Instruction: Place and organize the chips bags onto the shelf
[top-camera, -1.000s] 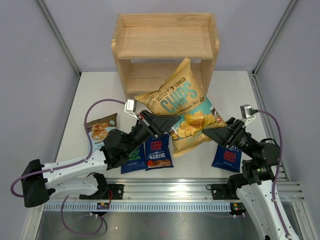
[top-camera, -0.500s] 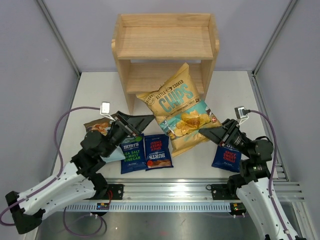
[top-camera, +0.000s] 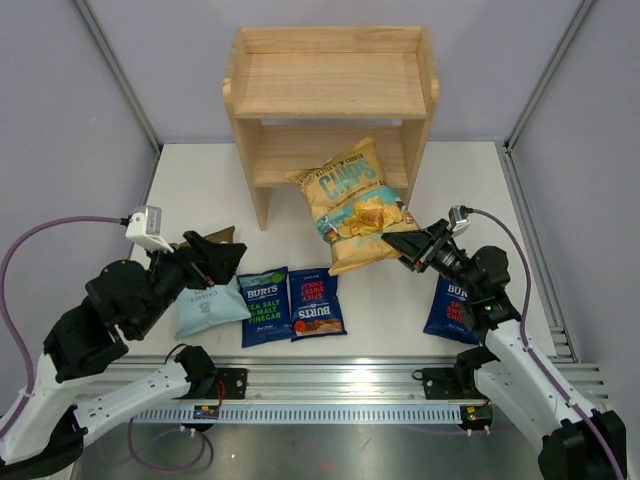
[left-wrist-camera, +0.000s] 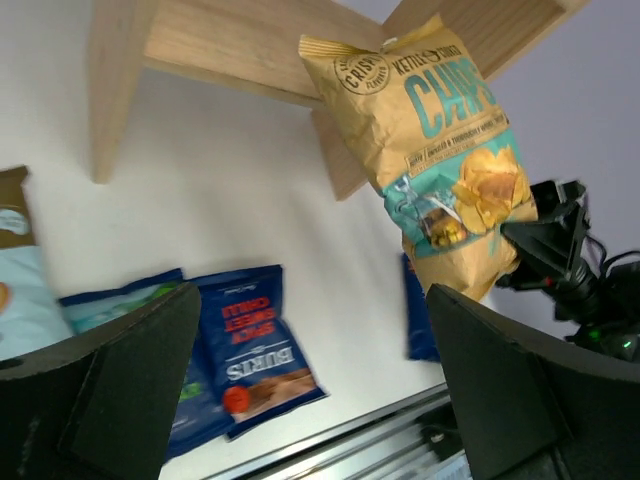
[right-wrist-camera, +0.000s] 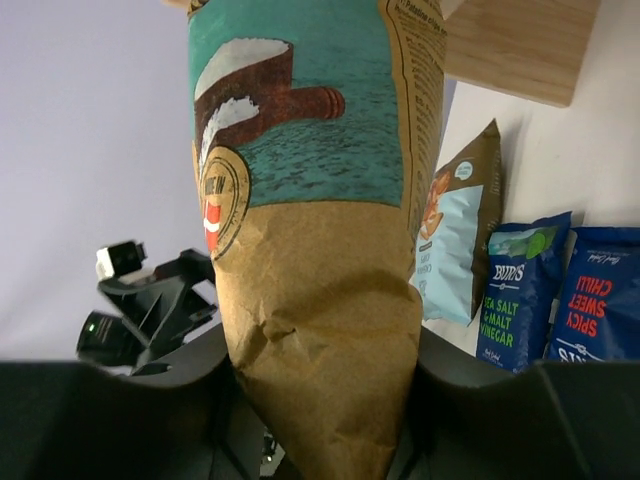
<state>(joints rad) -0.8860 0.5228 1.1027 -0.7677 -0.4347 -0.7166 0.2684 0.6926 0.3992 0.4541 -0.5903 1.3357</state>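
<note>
My right gripper (top-camera: 396, 244) is shut on the bottom corner of the yellow-and-teal chips bag (top-camera: 350, 198), holding it tilted up with its top at the front of the wooden shelf's (top-camera: 330, 95) lower tier. In the right wrist view the bag (right-wrist-camera: 315, 250) fills the space between the jaws of that gripper (right-wrist-camera: 320, 400). My left gripper (top-camera: 228, 260) stands open and empty over the pale blue cassava bag (top-camera: 205, 303). Two dark blue BURTS bags (top-camera: 265, 305) (top-camera: 317, 300) lie flat side by side. A third BURTS bag (top-camera: 455, 308) lies partly under the right arm.
Grey walls close in the white table (top-camera: 190, 190) on both sides. A metal rail (top-camera: 330, 375) with the arm bases runs along the near edge. Both shelf tiers stand bare.
The left gripper opened, let go of the yellow-and-teal bag and pulled back left over the cassava bag. The right gripper carried the bag down and toward the shelf.
</note>
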